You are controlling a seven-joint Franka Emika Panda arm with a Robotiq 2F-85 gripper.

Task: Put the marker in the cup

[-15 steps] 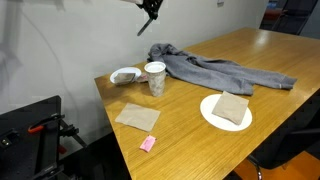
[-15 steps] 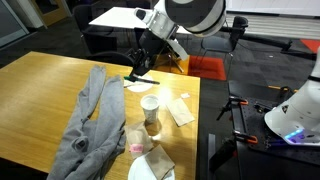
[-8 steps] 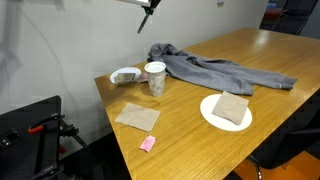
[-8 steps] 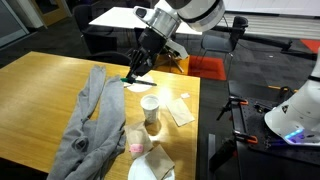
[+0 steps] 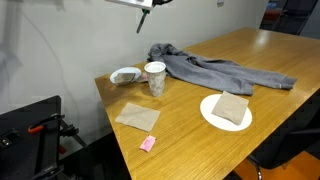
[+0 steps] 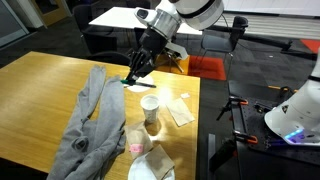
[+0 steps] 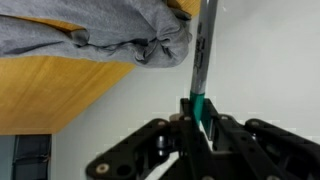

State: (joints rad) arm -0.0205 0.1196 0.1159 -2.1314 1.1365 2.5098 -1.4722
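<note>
The hand [image 6: 138, 69] is clenched on the marker [image 7: 203, 60]. The wrist view shows the fingers [image 7: 186, 118] pinching its green end, with the rest of the pen sticking out sideways from them across the hand's own line. In an exterior view the marker [image 5: 141, 22] hangs high over the worktop [image 5: 190, 135], roughly level, so its long axis runs across that of the cup [image 5: 154, 78]. The cup stands upright well below, a little to one side of the tip and just beside a shallow white bowl [image 5: 126, 76]. I judge the coming move to be a turn to point the marker tip down and a short sideways shift to bring the tip over the cup's mouth, then a long straight descent. A grey sweatshirt [image 5: 212, 69] lies bunched near the cup on its far side. The plate [image 5: 208, 112], the loose napkin [image 5: 137, 117] and the pink block [image 5: 148, 144] sit well apart, so the air above the cup is open. The cup is near the worktop's corner and its mouth is narrow, so a tilted entry could tip it towards the bowl.
</note>
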